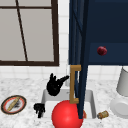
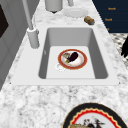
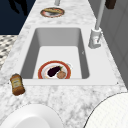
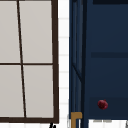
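Note:
My right hand hovers over the back of the sink with its fingers half curled. Its fingertips reach toward the brass handle of the open dark blue cabinet door and stop just left of it. My left hand hangs lower, off the counter's front edge, fingers drooping loosely and holding nothing. A big red ball shows in front of the sink. A dark red round knob sits on the cabinet's front. A hand floats off the counter's front edge.
In the sink lies a red-rimmed plate with an eggplant. A patterned plate sits on the left counter. On the right are a brown bottle, a white plate and a grey canister. The faucet stands behind.

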